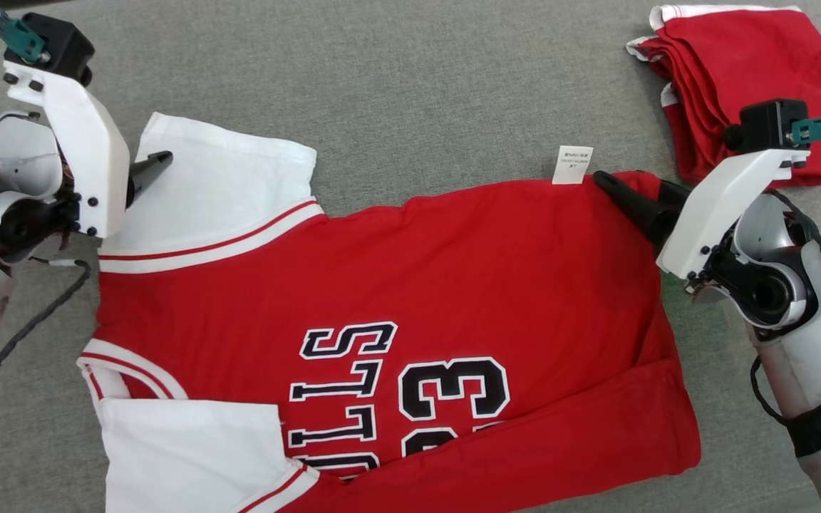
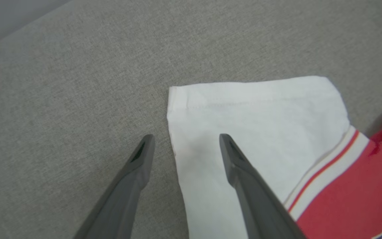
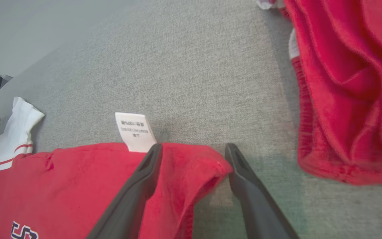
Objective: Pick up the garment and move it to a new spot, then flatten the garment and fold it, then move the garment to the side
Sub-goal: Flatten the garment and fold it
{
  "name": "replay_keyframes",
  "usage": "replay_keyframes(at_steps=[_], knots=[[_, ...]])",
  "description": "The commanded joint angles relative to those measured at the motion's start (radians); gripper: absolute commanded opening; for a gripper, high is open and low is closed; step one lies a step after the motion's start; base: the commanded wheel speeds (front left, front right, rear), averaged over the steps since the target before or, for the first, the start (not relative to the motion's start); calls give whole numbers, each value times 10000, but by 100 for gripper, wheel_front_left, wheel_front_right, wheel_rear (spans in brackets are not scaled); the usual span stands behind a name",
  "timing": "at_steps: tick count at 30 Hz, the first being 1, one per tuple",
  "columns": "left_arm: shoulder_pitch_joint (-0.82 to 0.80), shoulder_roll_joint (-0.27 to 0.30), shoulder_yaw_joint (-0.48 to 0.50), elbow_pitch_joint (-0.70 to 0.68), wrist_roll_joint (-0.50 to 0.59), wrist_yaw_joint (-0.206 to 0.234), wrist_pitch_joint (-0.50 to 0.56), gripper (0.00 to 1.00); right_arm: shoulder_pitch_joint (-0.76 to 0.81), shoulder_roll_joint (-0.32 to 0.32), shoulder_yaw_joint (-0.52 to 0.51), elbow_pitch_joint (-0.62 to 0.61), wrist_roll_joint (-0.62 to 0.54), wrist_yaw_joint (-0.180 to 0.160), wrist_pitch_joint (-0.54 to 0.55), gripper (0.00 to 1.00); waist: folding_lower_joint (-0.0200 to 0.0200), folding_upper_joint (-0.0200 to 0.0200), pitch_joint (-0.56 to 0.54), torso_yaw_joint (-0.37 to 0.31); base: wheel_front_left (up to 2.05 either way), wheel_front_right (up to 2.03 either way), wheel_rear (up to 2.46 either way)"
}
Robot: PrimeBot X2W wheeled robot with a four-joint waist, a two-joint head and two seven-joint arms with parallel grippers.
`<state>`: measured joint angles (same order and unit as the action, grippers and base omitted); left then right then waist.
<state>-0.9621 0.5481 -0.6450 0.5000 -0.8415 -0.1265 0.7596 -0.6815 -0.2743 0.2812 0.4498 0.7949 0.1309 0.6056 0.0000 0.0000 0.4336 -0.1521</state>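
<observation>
Head view: the red jersey (image 1: 396, 285) lies spread mid-frame; my left gripper (image 1: 155, 165) sits upper left at its white sleeve (image 1: 225, 178), right gripper (image 1: 606, 182) upper right by the care label (image 1: 572, 165). Left wrist view: jaws wide, straddling the sleeve edge. Right wrist view: jaws wide around the jersey's corner (image 3: 191, 166); I'd pinch both layers evenly before folding.

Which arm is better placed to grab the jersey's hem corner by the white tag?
Right, probably. The right gripper stands open with that corner of the jersey between its fingers, beside the tag. The left gripper is open at the white sleeve.
</observation>
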Motion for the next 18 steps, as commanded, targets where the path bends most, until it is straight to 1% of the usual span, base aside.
replay_keyframes(at_steps=[1, 2, 5, 7, 9, 10, 12, 13, 14, 15, 16, 18], knots=[[-297, 75, -34, 225, -85, -46, 19, 100, -144, -57, 186, -92, 146, -4, -130, 92, 0, 0, 236, -245, 0, 0, 0], [-395, 96, -70, 365, -104, -51, -26, 100, -183, -70, 325, -140, 236, -4, -199, 89, 0, 0, 296, -317, 0, 0, 0], [-658, 190, -248, 653, -214, -56, -192, 100, -292, -103, 666, -232, 493, -4, -331, 84, 0, 0, 443, -504, 0, 0, 0], [-776, 262, -376, 888, -281, -55, -245, 100, -359, -118, 874, -256, 651, -4, -419, 79, 0, 0, 516, -602, 0, 0, 0], [-859, 253, -538, 1139, -369, -46, -243, 100, -385, -176, 1063, -225, 777, -4, -498, 76, 0, 0, 554, -665, 0, 0, 0], [-887, 247, -612, 1261, -421, -45, -227, 100, -387, -191, 1160, -214, 846, -4, -527, 72, 0, 0, 567, -688, 0, 0, 0], [-935, 229, -754, 1435, -500, -38, -256, 100, -420, -218, 1361, -203, 1009, -4, -611, 62, 0, 0, 585, -712, 0, 0, 0], [-987, 238, -830, 1503, -522, -38, -277, 49, -458, -231, 1457, -207, 1084, -4, -635, 45, 0, 0, 588, -715, 0, 0, 0], [-1036, 242, -908, 1542, -525, -38, -284, 12, -493, -263, 1536, -202, 1146, -4, -693, 38, 0, 0, 589, -712, 0, 0, 0], [-1085, 244, -994, 1579, -571, -38, -312, 0, -523, -303, 1624, -202, 1223, -4, -750, 11, 0, 0, 587, -706, 0, 0, 0], [-1124, 242, -1079, 1618, -625, -39, -306, 0, -540, -338, 1694, -174, 1274, -4, -818, 0, 0, 0, 575, -696, 0, 0, 0], [-1228, 280, -1308, 1638, -700, -39, -431, 0, -618, -461, 1868, -165, 1445, -4, -1101, 0, 0, 0, 486, -628, 0, 0, 0]])
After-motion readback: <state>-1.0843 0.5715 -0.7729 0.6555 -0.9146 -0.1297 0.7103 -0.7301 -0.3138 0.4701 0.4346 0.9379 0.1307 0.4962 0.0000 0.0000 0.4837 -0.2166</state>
